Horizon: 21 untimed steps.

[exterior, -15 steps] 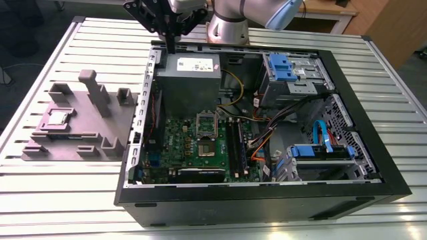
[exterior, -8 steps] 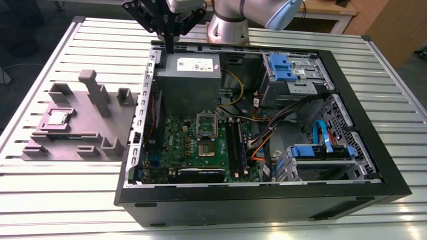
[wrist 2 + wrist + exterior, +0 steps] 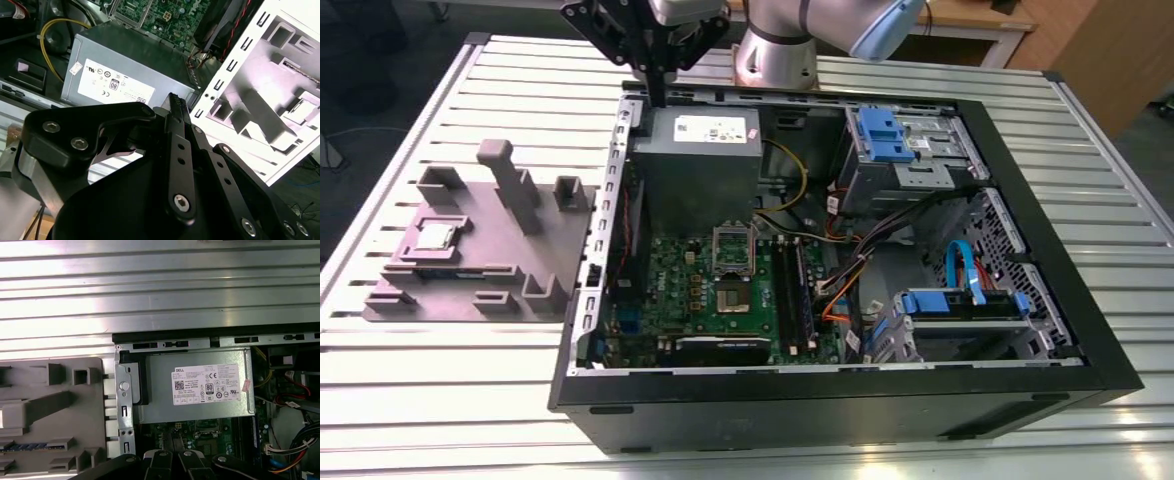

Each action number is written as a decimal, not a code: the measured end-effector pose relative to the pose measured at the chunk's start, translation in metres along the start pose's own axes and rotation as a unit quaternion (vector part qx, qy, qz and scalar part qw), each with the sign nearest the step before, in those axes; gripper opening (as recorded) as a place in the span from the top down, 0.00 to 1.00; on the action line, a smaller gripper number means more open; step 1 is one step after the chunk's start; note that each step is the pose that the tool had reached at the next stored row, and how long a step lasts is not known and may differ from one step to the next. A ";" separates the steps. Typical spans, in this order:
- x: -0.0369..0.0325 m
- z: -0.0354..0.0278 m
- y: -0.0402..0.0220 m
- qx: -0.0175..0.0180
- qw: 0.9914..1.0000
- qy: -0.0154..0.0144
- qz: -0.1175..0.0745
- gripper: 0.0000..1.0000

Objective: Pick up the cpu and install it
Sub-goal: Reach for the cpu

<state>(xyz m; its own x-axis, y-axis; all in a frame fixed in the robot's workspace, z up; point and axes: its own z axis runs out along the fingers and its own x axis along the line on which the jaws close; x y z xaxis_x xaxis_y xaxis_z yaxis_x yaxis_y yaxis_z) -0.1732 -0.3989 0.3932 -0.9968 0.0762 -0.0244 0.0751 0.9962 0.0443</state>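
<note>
Slatted aluminium table (image 3: 427,400), exterior view: open black computer case (image 3: 854,400); toward the exterior view's left, a grey moulded fixture (image 3: 520,270) seats the small square silver-topped cpu (image 3: 438,236), untouched. The black gripper (image 3: 655,92) hangs over the case's rear edge, well apart from the cpu. Second wrist view: gripper closed, empty, above the grey labelled power-supply box (image 3: 125,60). First wrist view: box beside fixture. Step judged: approach before the pick; it calls for crossing to the fixture and parting the claw.
</note>
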 end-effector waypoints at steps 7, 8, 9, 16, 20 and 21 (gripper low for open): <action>0.0030 0.0000 -0.0002 0.000 1.000 0.000 0.000 0.89; 0.0031 0.0000 -0.0002 0.000 1.000 0.000 0.000 0.89; 0.0033 0.0000 -0.0003 0.000 1.000 0.000 0.000 0.89; 0.0057 -0.0001 -0.0004 0.000 1.000 0.000 0.000 0.89; 0.0077 -0.0001 -0.0006 0.000 1.000 0.000 0.000 0.89; 0.0083 -0.0001 -0.0006 0.000 1.000 0.000 0.000 0.89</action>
<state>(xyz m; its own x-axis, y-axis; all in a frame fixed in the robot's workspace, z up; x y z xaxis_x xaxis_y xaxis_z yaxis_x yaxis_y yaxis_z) -0.1815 -0.3989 0.3930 -0.9968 0.0762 -0.0245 0.0751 0.9962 0.0444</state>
